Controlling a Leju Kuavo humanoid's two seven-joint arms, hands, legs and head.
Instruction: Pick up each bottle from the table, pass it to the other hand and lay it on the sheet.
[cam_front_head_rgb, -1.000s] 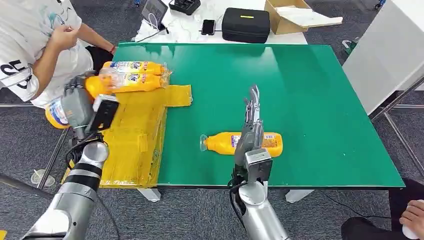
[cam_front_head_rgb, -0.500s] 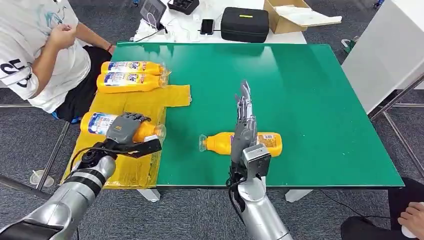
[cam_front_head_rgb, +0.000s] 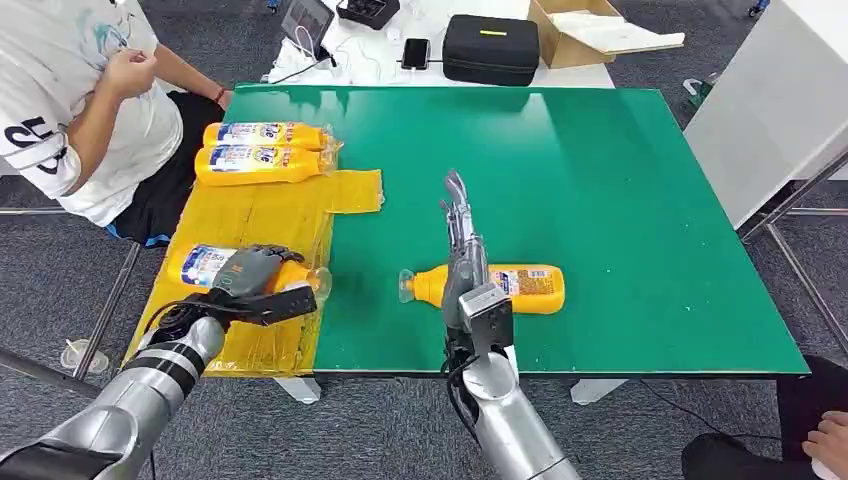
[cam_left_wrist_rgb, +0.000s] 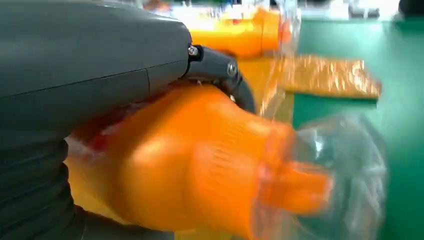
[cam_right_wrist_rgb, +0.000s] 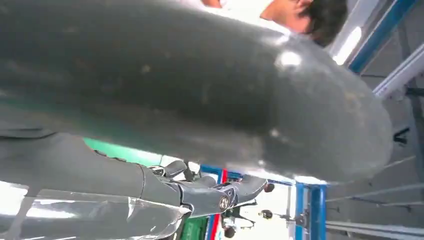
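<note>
Meanwhile left hand (cam_front_head_rgb: 250, 275) grips orange bottle (cam_front_head_rgb: 205, 266), label unreadable; right hand (cam_front_head_rgb: 462, 245) spread

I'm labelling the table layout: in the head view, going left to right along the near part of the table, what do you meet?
Left hand gripping a bottle on the yellow sheet → right hand → bottle on the green table.

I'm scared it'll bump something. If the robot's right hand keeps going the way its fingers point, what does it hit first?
Probably nothing soon. The right hand points up the bare green table. The black case lies farther that way, though depth is unclear.
</note>
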